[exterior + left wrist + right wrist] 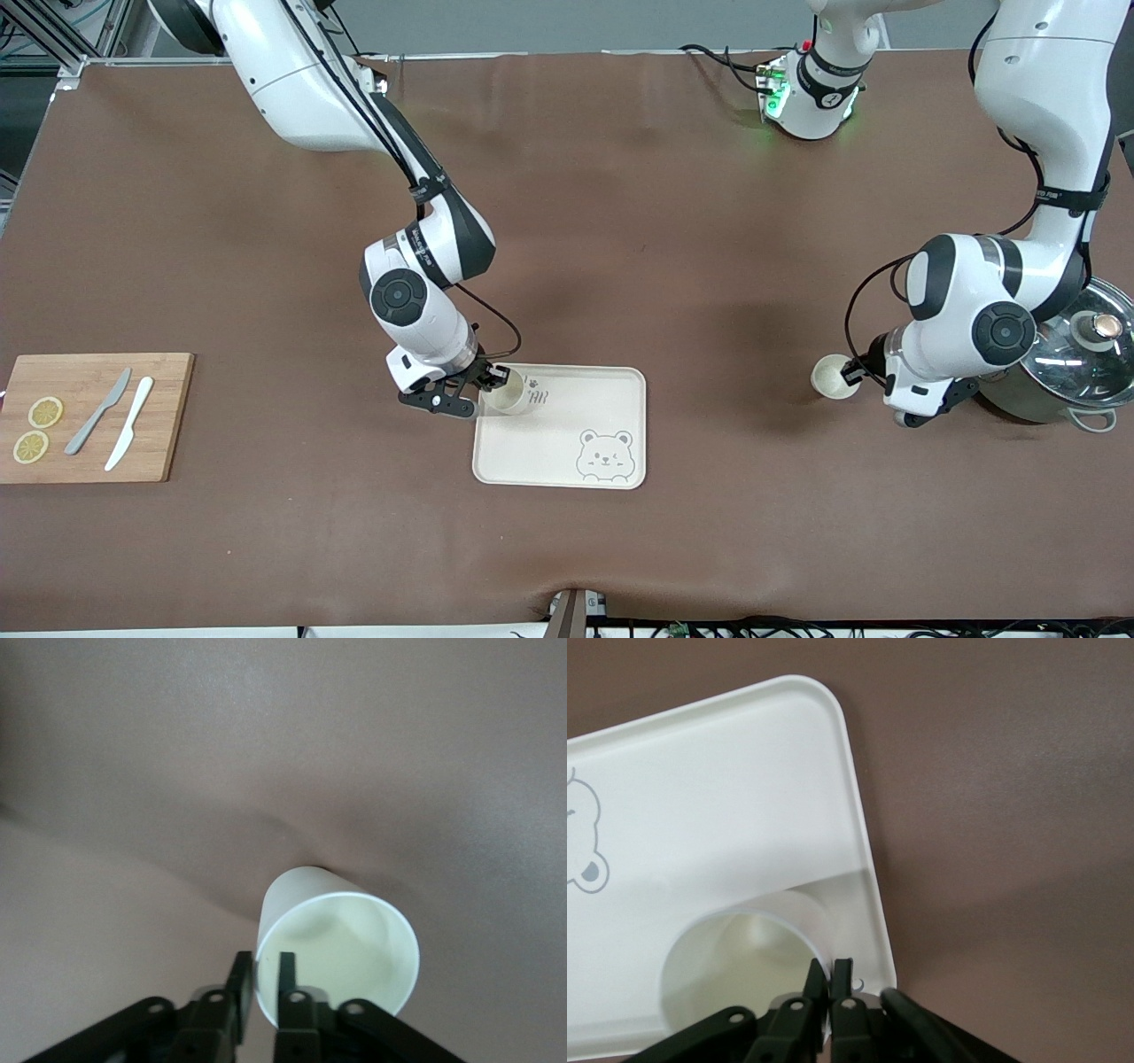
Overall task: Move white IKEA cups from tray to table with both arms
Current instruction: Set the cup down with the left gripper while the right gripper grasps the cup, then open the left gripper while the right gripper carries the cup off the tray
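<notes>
Two cups, one in my right hand, the other let go by my left.

Nearest the camera I see the bear-print tray. On its corner toward the right arm's end stands one white cup, and my right hand is pinched shut on its rim, one finger inside and one outside. A bit farther back, toward the left arm's end, the other white cup sits on the brown worktop, my left hand opening astride its rim, beside a lidded pot.
</notes>
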You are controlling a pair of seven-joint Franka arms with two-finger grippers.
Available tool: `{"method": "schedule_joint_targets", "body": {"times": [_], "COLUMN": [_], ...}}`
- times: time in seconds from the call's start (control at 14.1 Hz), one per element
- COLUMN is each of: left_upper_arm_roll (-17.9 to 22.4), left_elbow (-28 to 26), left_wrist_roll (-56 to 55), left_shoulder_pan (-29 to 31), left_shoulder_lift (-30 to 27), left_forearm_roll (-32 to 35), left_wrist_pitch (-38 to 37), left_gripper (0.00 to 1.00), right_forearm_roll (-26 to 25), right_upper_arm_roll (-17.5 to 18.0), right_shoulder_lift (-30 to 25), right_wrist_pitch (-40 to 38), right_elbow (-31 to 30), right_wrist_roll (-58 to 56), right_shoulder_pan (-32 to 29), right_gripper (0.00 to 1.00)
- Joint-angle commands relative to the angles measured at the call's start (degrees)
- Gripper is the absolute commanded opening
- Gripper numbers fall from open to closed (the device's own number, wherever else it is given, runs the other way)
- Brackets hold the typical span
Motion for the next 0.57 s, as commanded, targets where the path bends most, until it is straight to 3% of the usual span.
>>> {"method": "schedule_joint_targets", "body": {"times": [0.0, 0.28, 0.5], "left_upper_arm_roll": [-0.47, -0.55, -0.55], "left_elbow": [1.41, 4.30, 10.09], "left_wrist_roll": [-0.08, 0.10, 0.18], "left_shoulder_pan": [0.38, 0.12, -0.32], "left_shoulder_lift": [-0.38, -4.86, -4.96], "left_forearm_roll": [0.85, 1.28, 1.11], "left_wrist_pitch": [-0.27, -4.83, -11.85], "left_gripper": [1.00, 1.00, 1.00], "right_forearm_roll": [-0.69, -2.69, -4.29], "right_upper_arm_roll": [-0.39, -2.22, -3.38], "right_shoulder_lift": [-0.23, -2.51, -8.91], "right_wrist_pitch": [-2.76, -25.40, -29.59], "right_elbow": [2.03, 10.98, 5.66], "right_wrist_roll": [0.79, 0.53, -7.16], "right_shoulder_pan": [0.21, -0.58, -3.21], "right_gripper": [0.00, 0.00, 0.00]}}
